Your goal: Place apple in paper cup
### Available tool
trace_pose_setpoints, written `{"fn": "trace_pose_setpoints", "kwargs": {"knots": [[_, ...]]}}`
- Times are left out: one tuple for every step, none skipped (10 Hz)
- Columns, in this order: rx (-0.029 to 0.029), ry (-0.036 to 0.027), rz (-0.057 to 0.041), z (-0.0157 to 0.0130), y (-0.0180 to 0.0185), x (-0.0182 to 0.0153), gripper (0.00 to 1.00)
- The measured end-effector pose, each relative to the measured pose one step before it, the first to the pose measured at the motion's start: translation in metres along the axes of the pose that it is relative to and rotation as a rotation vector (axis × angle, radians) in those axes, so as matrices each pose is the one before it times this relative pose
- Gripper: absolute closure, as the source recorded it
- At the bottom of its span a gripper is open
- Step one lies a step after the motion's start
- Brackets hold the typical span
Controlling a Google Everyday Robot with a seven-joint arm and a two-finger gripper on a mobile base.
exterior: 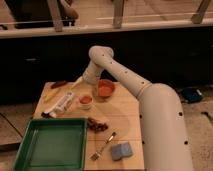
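A: Where are the jaws (pixel 84 84)?

B: Just above the paper cup (pixel 86 103), left of frame centre, spread wide and holding nothing.

A: And the apple (pixel 86 99)?

B: It sits in the cup's mouth, orange-red against the white rim. Judging by that, the placing looks done; only pulling the arm clear seems left.

A: What's nearby?

B: The orange bowl (pixel 106 89) stands just right of the cup, close to the wrist. A white packet (pixel 61 103) lies to the left, a dark red-brown lump (pixel 97 125) below. Further down the tabletop (pixel 125 115): a green tray (pixel 50 145), a fork (pixel 103 146), a blue sponge (pixel 121 150). Straight up looks unobstructed.
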Motion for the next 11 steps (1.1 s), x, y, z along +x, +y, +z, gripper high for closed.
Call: {"fn": "trace_pose_setpoints", "kwargs": {"knots": [[0.00461, 0.00151, -0.00548, -0.00073, 0.00044, -0.00037, 0.20], [0.00412, 0.00256, -0.00891, -0.00110, -0.00007, -0.00039, 0.20], [0.00429, 0.00153, -0.00831, -0.00036, -0.00029, -0.00040, 0.20], [0.00304, 0.00190, -0.00430, -0.00076, 0.00042, -0.00021, 0.20], [-0.00007, 0.00209, 0.00091, -0.00145, 0.00071, 0.00019, 0.20], [0.00004, -0.00015, 0.00037, -0.00002, 0.00034, -0.00008, 0.20], [-0.00003, -0.00047, -0.00111, 0.00036, -0.00080, -0.00004, 0.20], [-0.00002, -0.00036, -0.00152, 0.00027, -0.00115, -0.00003, 0.20], [-0.00015, -0.00030, -0.00001, 0.00016, 0.00007, -0.00007, 0.20], [0.00003, 0.00039, 0.00104, -0.00027, 0.00076, 0.00004, 0.20], [0.00006, 0.00017, 0.00015, -0.00008, 0.00009, 0.00005, 0.20]]}}
